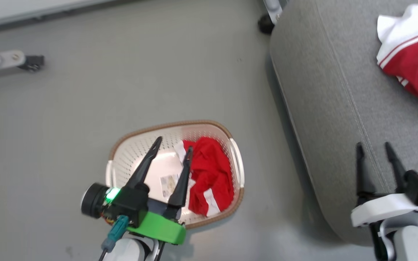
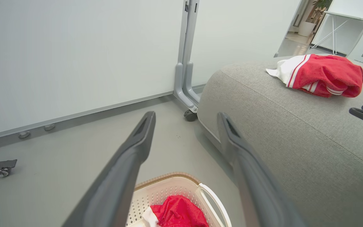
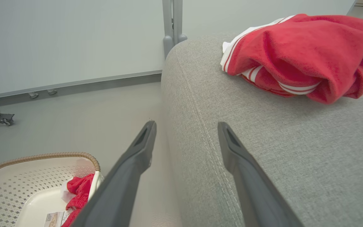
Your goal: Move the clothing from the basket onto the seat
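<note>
Seen from above. At lower centre, the left hand (image 1: pixel 174 143), fingers spread wide and empty, hovers over the cream basket (image 1: pixel 140 132), which stands on the grey floor (image 1: pixel 122 72). A crumpled red garment (image 1: pixel 209 174) lies in the basket's right half. At lower right, the right hand (image 1: pixel 373 145), also wide and empty, is above the grey seat (image 1: pixel 332 90). A second garment (image 1: pixel 416 61), red and white, rests on the seat at upper right.

A pale grey floor (image 1: pixel 122 72) stretched beneath a white partition wall (image 2: pixel 74 47) on grey castered legs (image 2: pixel 181 82). A white table (image 2: pixel 336 22) and a potted plant (image 2: pixel 319 5) stood beyond it.
</note>
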`<state>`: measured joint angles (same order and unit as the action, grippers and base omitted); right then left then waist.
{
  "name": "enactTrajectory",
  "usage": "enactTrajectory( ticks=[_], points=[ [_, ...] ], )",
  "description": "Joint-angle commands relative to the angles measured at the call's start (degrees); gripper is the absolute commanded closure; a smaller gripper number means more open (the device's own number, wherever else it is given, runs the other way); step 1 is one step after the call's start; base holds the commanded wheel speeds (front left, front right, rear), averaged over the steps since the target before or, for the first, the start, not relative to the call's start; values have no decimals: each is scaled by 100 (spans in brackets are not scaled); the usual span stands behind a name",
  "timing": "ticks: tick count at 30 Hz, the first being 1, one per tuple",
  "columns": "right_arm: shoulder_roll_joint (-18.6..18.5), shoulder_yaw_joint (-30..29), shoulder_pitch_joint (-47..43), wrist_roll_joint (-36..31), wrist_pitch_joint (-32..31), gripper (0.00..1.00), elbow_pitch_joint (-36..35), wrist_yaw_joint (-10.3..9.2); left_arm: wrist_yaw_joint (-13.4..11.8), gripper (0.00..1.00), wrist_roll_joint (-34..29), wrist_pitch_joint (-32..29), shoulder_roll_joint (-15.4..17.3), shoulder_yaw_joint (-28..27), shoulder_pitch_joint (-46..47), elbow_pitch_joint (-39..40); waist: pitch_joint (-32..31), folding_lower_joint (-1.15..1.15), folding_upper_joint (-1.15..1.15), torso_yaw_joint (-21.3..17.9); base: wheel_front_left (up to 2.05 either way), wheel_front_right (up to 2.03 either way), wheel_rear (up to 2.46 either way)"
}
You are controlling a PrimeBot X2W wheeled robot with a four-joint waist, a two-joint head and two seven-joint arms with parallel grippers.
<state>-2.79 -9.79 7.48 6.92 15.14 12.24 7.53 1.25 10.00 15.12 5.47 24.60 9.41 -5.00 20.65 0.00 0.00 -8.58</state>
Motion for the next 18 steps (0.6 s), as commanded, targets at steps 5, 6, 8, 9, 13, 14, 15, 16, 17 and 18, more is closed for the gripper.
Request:
enactTrajectory(
  ticks=[5,6,8,9,13,14,15,16,17,18],
  points=[
    [-24,756,-376,288,1,0,-6,-7,40,0,-7,3,-159,-540,-685,-42,-1692,0,0,1145,0,0,0],
    [-25,898,-439,416,1,0,-19,-7,22,0,1,3,-180,-666,-826,-20,-1809,0,0,1199,0,0,0],
    [-22,1129,-510,670,1,0,-64,-7,-12,0,-27,3,-207,-880,-1057,38,-1977,0,0,1270,0,0,0],
    [-22,1232,-524,755,1,0,-87,-8,-33,0,-13,3,-214,-980,-1151,70,-2023,0,0,1291,0,0,0],
    [-25,1585,-616,933,1,0,-232,-7,-65,0,-16,3,-245,-1346,-1467,262,-2172,0,0,1327,0,0,0],
    [-22,1660,-633,952,1,0,-299,-7,-76,0,-32,3,-251,-1416,-1551,330,-2209,0,0,1315,0,0,0],
    [-22,1705,-648,971,1,0,-356,-8,-84,0,-49,3,-254,-1471,-1605,395,-2235,0,0,1300,0,0,0],
    [-23,1737,-677,981,1,0,-443,-8,-93,0,-52,3,-254,-1518,-1672,468,-2269,0,0,1280,0,0,0],
    [-23,1759,-716,968,1,0,-524,-8,-103,0,-39,3,-255,-1540,-1716,543,-2291,0,0,1266,0,0,0],
    [-22,1774,-784,947,1,0,-610,-7,-122,0,-36,3,-256,-1568,-1768,645,-2323,0,0,1245,0,0,0]
  ],
)
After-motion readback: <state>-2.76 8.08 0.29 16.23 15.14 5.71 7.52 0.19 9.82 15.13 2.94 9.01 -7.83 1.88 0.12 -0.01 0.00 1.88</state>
